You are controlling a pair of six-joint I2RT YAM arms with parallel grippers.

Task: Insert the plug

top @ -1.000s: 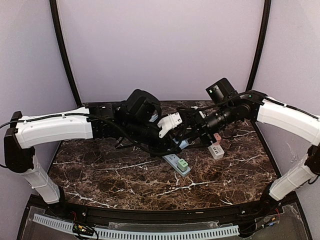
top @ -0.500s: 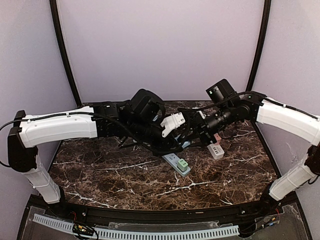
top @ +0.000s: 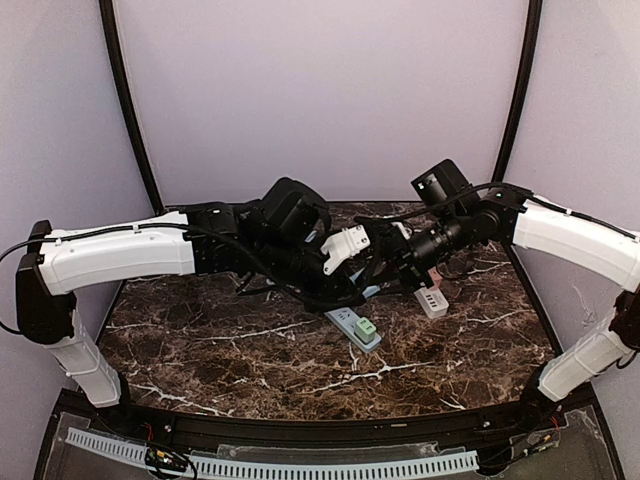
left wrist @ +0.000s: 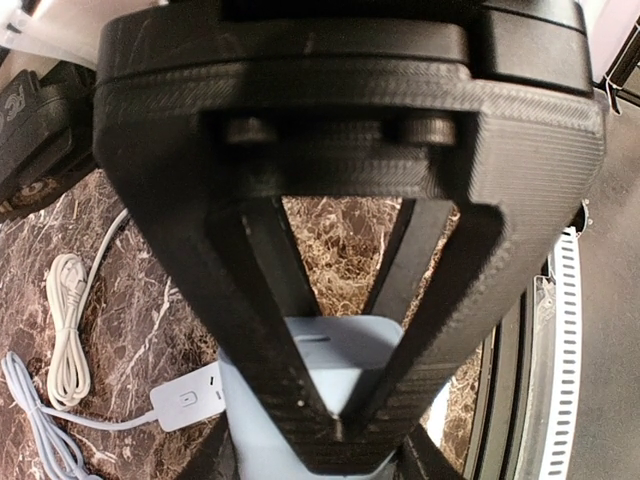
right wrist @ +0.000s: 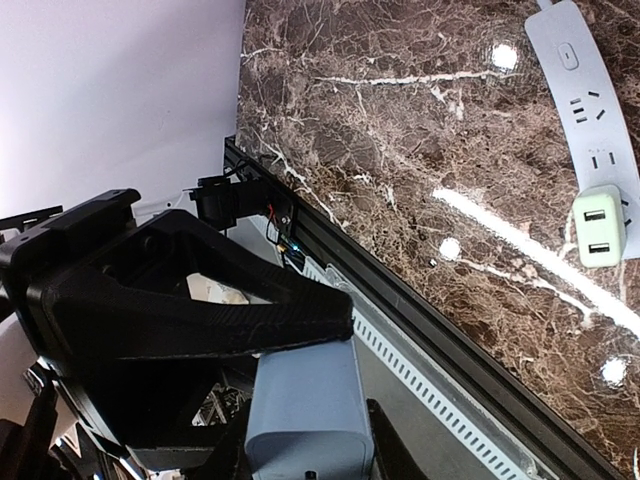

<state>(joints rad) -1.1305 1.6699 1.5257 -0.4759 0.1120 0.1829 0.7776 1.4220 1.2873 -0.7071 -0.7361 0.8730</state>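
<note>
Right gripper point(top: 390, 275), spread a second ago, now pinches the pale blue plug point(right wrist: 305, 408) mid-air at frame centre; left gripper point(left wrist: 338, 428) seemingly clamps it too. Likely rigid, light, slick: hold flat sides.

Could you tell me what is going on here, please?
Both arms meet over the table. The left gripper and the right gripper are both shut on the light blue plug, held between them. The power strip lies below, a green adapter already in it; the plug is not yet inserted.
</note>
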